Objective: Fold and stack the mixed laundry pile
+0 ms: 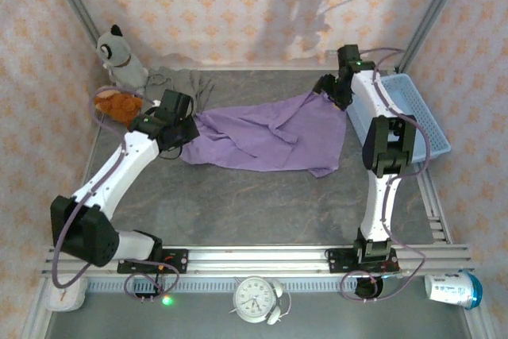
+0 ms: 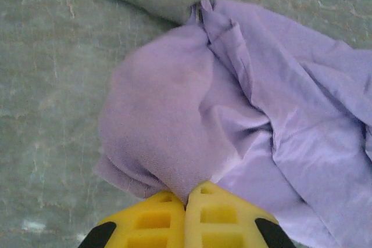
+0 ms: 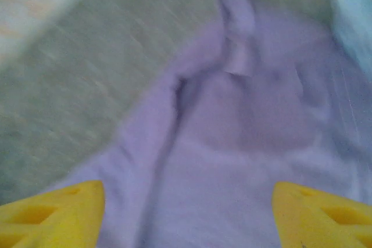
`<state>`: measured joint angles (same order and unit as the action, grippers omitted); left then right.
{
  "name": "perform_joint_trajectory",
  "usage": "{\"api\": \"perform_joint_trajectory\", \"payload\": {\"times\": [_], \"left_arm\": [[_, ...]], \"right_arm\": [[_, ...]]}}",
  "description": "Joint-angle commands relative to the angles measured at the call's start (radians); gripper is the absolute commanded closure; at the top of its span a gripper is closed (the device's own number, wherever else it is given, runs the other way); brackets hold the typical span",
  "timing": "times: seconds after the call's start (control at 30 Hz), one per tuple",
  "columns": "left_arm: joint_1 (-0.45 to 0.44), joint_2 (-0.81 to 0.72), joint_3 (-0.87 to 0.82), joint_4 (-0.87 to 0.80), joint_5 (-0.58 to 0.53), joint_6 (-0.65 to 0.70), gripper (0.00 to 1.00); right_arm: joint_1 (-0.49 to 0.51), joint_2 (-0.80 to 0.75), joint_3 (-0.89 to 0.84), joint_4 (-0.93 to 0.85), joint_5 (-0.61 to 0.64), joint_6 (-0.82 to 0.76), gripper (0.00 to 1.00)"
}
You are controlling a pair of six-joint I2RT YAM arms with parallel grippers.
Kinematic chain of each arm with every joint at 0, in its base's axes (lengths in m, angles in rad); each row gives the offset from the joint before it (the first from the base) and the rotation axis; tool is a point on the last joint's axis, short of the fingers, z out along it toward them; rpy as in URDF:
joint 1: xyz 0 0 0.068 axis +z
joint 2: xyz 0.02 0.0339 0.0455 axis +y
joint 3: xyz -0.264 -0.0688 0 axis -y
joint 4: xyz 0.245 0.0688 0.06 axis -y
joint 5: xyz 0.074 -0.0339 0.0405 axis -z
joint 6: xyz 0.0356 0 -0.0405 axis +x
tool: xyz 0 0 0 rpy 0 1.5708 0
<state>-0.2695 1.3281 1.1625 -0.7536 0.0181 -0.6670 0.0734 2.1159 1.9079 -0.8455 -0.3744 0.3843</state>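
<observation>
purple cloth (image 1: 262,136): crumpled, spread across the middle of the table.
grey-brown cloth (image 1: 178,81): far left, just beside the purple one.
left gripper (image 2: 186,193): pinched tight on the purple cloth's left edge.
right gripper (image 3: 189,201): fingers wide apart, over the far right corner.
tip: grab that corner low, pull flat, fold slowly.

Grey plush toy (image 1: 119,57) upright far left, orange plush toy (image 1: 117,105) just beside. Light blue basket (image 1: 429,113) far right. Alarm clock (image 1: 255,299) and toppled white-blue canister (image 1: 452,288) at near edge.
</observation>
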Motion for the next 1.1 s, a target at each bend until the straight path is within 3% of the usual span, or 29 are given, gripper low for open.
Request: {"api": "perform_joint_trajectory", "payload": {"times": [0.0,0.3,0.47,0.6,0.83,0.97,1.07], "left_arm": [[-0.009,-0.082,-0.061,0.017,-0.011,-0.049,1.00],[-0.035,-0.132,-0.221,0.061,-0.020,-0.128,1.00],[-0.040,-0.126,-0.244,0.084,-0.030,-0.153,1.00],[-0.044,-0.105,-0.245,0.092,-0.035,-0.155,1.00],[-0.048,-0.087,-0.261,0.097,-0.047,-0.157,1.00],[-0.048,-0.100,-0.279,0.099,-0.052,-0.164,1.00],[-0.048,-0.108,-0.289,0.097,-0.054,-0.166,1.00]], "right_arm": [[0.009,-0.301,-0.116,0.054,0.025,-0.018,0.23],[0.028,-0.675,-0.710,0.049,0.004,-0.016,0.24],[0.059,-0.788,-0.940,0.063,-0.020,0.017,0.32],[0.108,-0.767,-1.030,0.133,-0.050,0.065,0.56],[0.211,-0.644,-1.055,0.237,0.020,0.123,0.55],[0.213,-0.583,-1.060,0.258,0.090,0.144,0.53],[0.213,-0.554,-1.060,0.284,0.129,0.146,0.58]]}}
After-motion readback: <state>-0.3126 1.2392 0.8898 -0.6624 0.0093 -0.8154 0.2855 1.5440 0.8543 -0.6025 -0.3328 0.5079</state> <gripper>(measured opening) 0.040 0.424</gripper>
